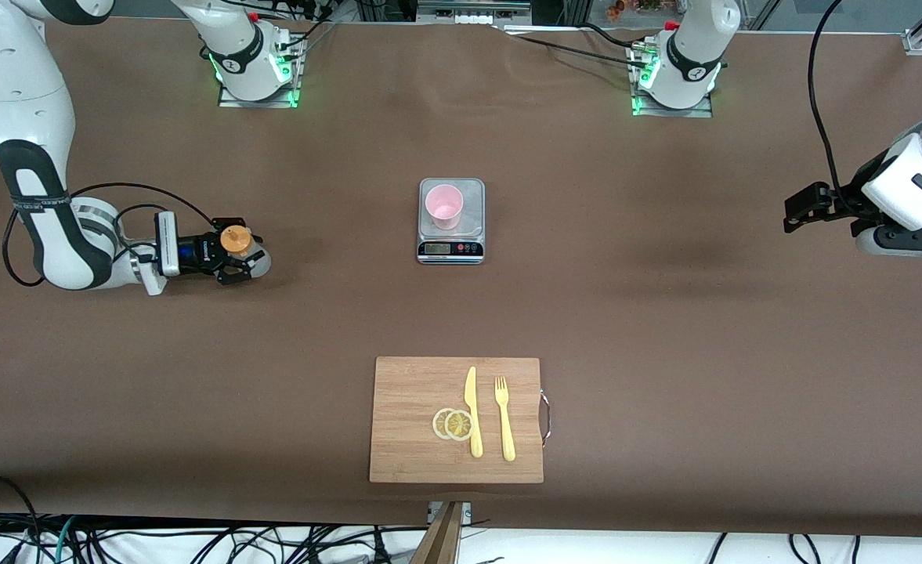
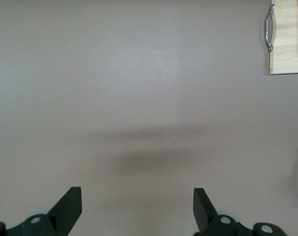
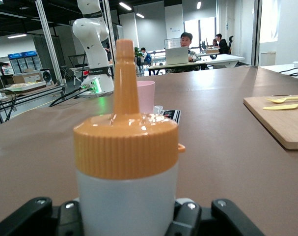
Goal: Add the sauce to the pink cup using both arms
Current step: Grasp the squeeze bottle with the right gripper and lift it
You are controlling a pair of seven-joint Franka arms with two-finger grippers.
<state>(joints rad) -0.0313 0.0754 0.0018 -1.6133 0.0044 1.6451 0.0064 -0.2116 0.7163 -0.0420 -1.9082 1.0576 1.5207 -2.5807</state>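
The sauce bottle point(image 1: 236, 241) stands upright near the right arm's end of the table, whitish with an orange nozzle cap. My right gripper point(image 1: 238, 257) is closing on its body, low at the table. In the right wrist view the bottle point(image 3: 125, 162) fills the middle between the fingers point(image 3: 188, 219). The pink cup point(image 1: 444, 206) stands upright on a small scale point(image 1: 450, 249) at the table's middle, and shows past the nozzle in the right wrist view point(image 3: 146, 96). My left gripper point(image 1: 802, 208) waits, open and empty, over bare table point(image 2: 137, 196) at the left arm's end.
A wooden cutting board point(image 1: 406, 439) lies near the front edge, nearer the front camera than the scale, with a yellow knife point(image 1: 472, 411), a fork point(image 1: 504, 417) and lemon slices point(image 1: 453, 424). Its handle corner shows in the left wrist view point(image 2: 287, 44).
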